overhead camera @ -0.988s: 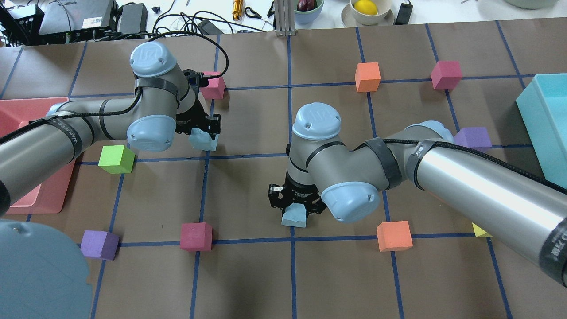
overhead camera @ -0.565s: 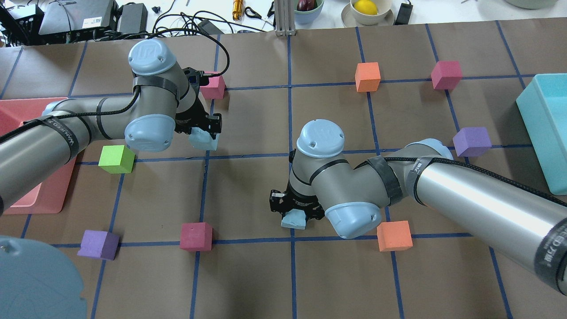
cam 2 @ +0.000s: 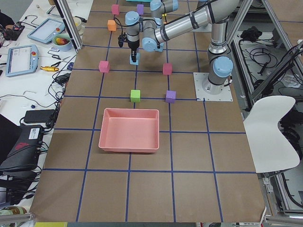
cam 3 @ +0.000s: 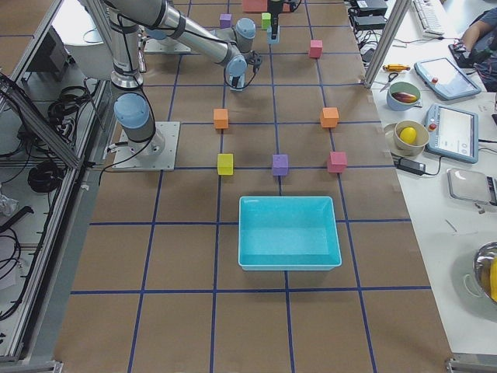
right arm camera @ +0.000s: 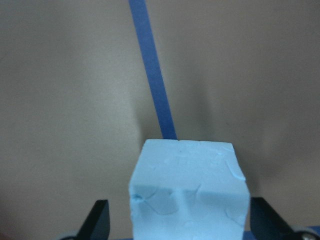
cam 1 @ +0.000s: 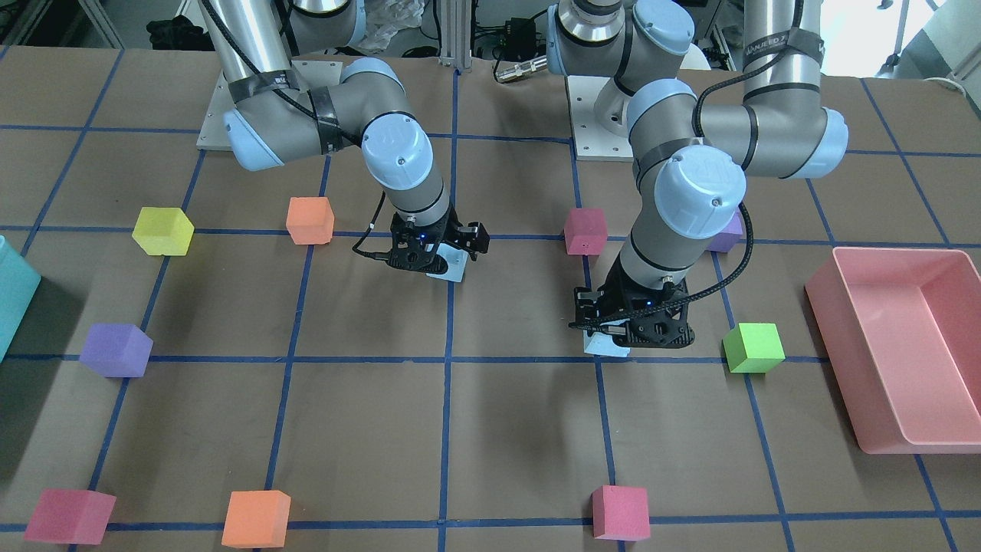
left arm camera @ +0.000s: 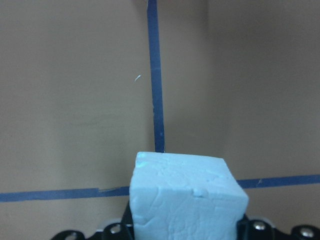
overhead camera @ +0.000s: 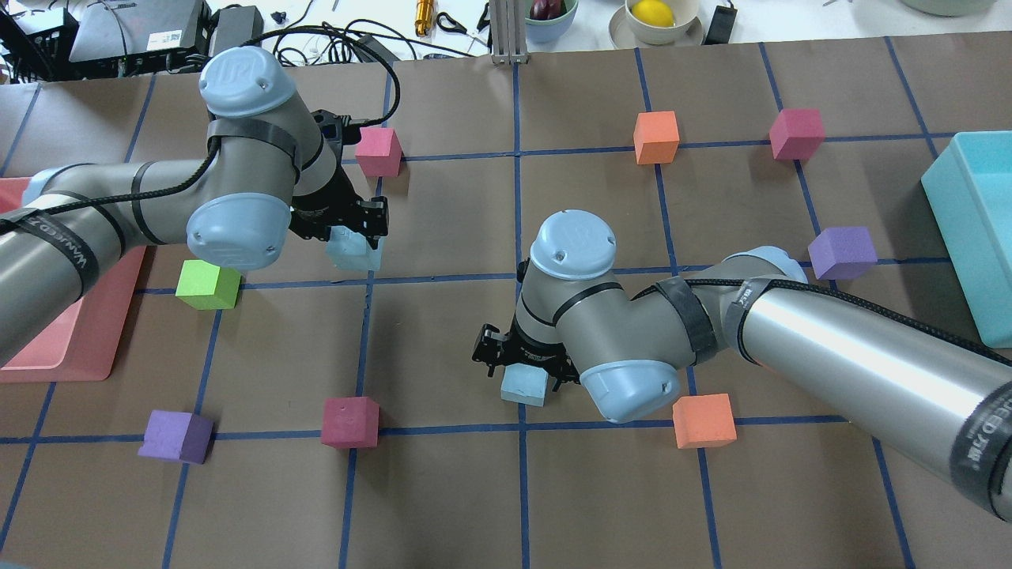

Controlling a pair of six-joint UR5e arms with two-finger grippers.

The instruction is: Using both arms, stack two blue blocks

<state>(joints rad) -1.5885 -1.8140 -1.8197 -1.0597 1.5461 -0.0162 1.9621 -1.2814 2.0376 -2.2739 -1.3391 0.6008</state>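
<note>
Left gripper (overhead camera: 353, 239) clamped on blue block (overhead camera: 353, 254), cube between pads. Right gripper (overhead camera: 525, 374) fingers spread, second blue block (overhead camera: 524, 389) between them, unclamped. Your risk: uneven closure skews cube, stack lands misaligned

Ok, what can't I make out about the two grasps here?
- Fingers of the left gripper: in the left wrist view the bottom edge cuts off part of them.
- Whether the right blue block is lifted or resting: the right wrist view's bottom edge cuts off its underside, and in the front view the right gripper covers most of it.
- Both side views: grippers and blocks too small to judge.
</note>
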